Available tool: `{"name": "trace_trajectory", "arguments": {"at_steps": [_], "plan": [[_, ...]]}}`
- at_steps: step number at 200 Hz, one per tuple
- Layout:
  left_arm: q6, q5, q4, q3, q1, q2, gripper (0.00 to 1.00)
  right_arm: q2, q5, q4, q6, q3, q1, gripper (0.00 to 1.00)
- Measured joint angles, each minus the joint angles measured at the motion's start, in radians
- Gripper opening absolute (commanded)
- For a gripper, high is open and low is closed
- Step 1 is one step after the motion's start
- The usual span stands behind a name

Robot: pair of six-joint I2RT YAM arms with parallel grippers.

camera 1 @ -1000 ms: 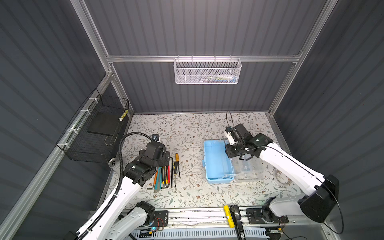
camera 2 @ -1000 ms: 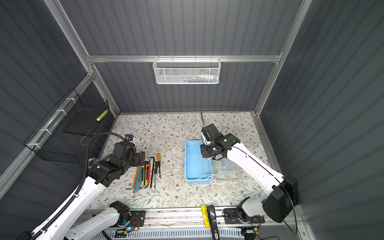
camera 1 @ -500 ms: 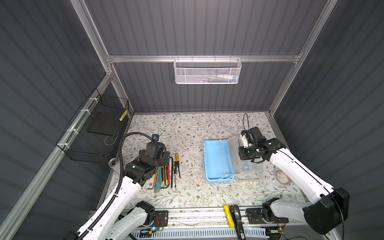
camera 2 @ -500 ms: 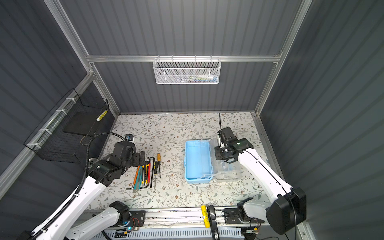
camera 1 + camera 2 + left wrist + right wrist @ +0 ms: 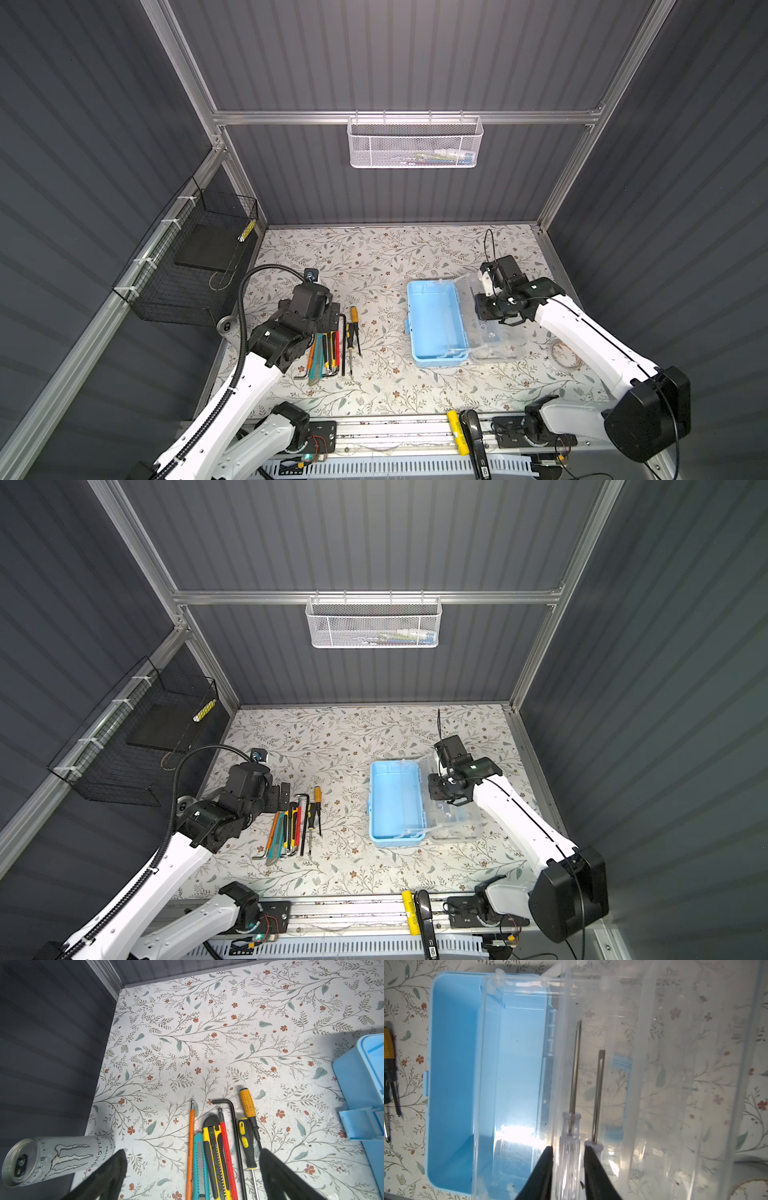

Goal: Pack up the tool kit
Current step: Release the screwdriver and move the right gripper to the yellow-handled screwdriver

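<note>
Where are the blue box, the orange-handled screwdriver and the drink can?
blue box (image 5: 432, 320): in a top view, its bare floor.
orange-handled screwdriver (image 5: 247, 1103): left wrist view, its handle.
drink can (image 5: 62, 1157): left wrist view, its side.

This is a robotics lab test cell. A white left arm (image 5: 253, 382) and right arm (image 5: 582, 332) are bolted to a rail (image 5: 395, 430) at 6 o'clock, where exposed wiring (image 5: 316, 442) shows. Dark ribbed panels (image 5: 415, 54) on aluminium framing (image 5: 291, 117) box in a floral-print tabletop (image 5: 374, 266). A white mesh basket (image 5: 415, 145) hangs at 12 o'clock and a black wire basket (image 5: 183, 282) at 9 o'clock.

A silver can (image 5: 56, 1159) lying on its side reads "MONSTER ULTRA", partly hidden, beside a claw-mark logo. The yellow utility knife (image 5: 214, 1157) carries lettering ending in "TOOLS".
</note>
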Motion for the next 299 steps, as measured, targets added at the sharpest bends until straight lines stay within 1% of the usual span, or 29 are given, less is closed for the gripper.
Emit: {"name": "trace_trajectory", "arguments": {"at_steps": [14, 37, 57, 73, 96, 108, 134, 167, 199, 249, 279, 299], "plan": [[0.0, 0.0, 0.0, 0.0, 0.0, 0.0, 0.99, 0.0, 0.003, -0.01, -0.001, 0.005, 0.0, 0.34], [0.0, 0.0, 0.0, 0.0, 0.0, 0.0, 1.0, -0.001, 0.008, -0.032, 0.0, 0.033, 0.002, 0.34], [0.0, 0.0, 0.0, 0.0, 0.0, 0.0, 1.0, -0.009, 0.006, -0.031, 0.011, 0.067, 0.027, 0.35], [0.0, 0.0, 0.0, 0.0, 0.0, -0.001, 1.0, -0.013, 0.004, -0.013, 0.033, 0.09, 0.089, 0.36], [0.0, 0.0, 0.0, 0.0, 0.0, -0.001, 0.99, 0.017, 0.0, 0.049, 0.066, 0.111, 0.223, 0.36], [0.0, 0.0, 0.0, 0.0, 0.0, -0.001, 0.99, 0.067, -0.005, 0.1, 0.082, 0.127, 0.299, 0.37], [0.0, 0.0, 0.0, 0.0, 0.0, -0.007, 0.99, 0.201, -0.006, 0.222, 0.105, 0.152, 0.424, 0.38], [0.0, -0.001, 0.0, 0.0, 0.0, -0.023, 0.99, 0.391, -0.024, 0.319, 0.129, 0.24, 0.517, 0.39], [0.0, -0.001, 0.0, 0.0, 0.0, -0.042, 1.0, 0.568, -0.024, 0.383, 0.156, 0.349, 0.566, 0.41], [0.0, -0.001, 0.0, 0.0, 0.0, -0.058, 0.99, 0.796, -0.047, 0.447, 0.178, 0.504, 0.601, 0.41], [0.0, -0.004, 0.0, 0.0, 0.0, -0.06, 0.99, 0.899, -0.045, 0.46, 0.177, 0.607, 0.612, 0.42], [0.0, -0.004, 0.0, 0.0, 0.0, -0.063, 0.99, 0.935, -0.04, 0.463, 0.176, 0.642, 0.615, 0.42]]}}
